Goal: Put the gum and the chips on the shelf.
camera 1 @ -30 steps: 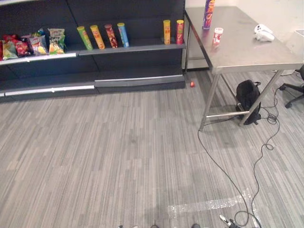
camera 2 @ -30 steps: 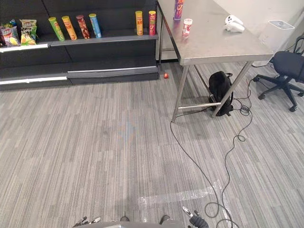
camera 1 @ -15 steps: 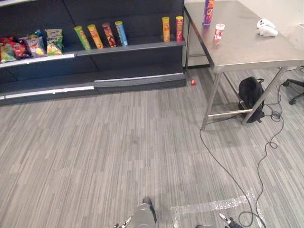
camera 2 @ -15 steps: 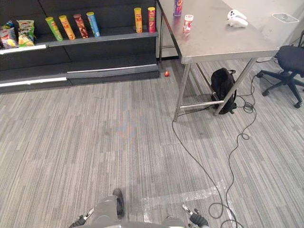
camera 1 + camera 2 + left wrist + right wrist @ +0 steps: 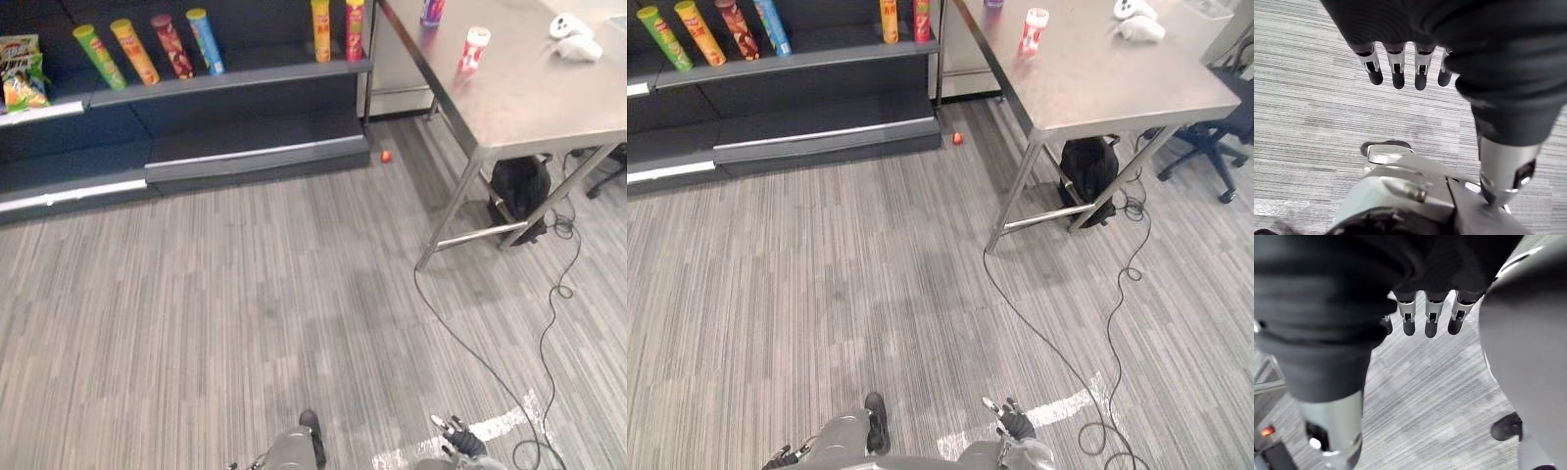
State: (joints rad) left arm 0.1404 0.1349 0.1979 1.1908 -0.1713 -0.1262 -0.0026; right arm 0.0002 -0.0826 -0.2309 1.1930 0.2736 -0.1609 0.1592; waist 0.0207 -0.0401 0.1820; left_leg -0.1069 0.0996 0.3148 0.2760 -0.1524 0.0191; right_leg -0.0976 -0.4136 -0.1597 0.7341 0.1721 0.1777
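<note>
The gum (image 5: pixel 473 49), a small white and red tub, stands on the steel table (image 5: pixel 534 103) at the upper right. Behind it, at the table's far edge, the bottom of a purple chips can (image 5: pixel 432 10) shows. To the table's left, the dark shelf (image 5: pixel 235 80) holds several upright chips cans. My right hand (image 5: pixel 1009 423) hangs low over the carpet with straight fingers (image 5: pixel 1431 323) and holds nothing. My left hand (image 5: pixel 784 455) also hangs low, its fingers (image 5: pixel 1398 73) straight and empty. Both hands are far from the table.
A black backpack (image 5: pixel 519 188) lies under the table between its legs. A small red object (image 5: pixel 386 155) sits on the carpet by the shelf's corner. A white controller (image 5: pixel 573 39) lies on the table. An office chair (image 5: pixel 1227 127) stands at the right. Snack bags (image 5: pixel 22 78) fill the shelf's left end.
The whole picture has shifted: the camera now looks from closer to the shelf and table and more steeply down. The gum, the chips can and the shelf's goods stay in place.
</note>
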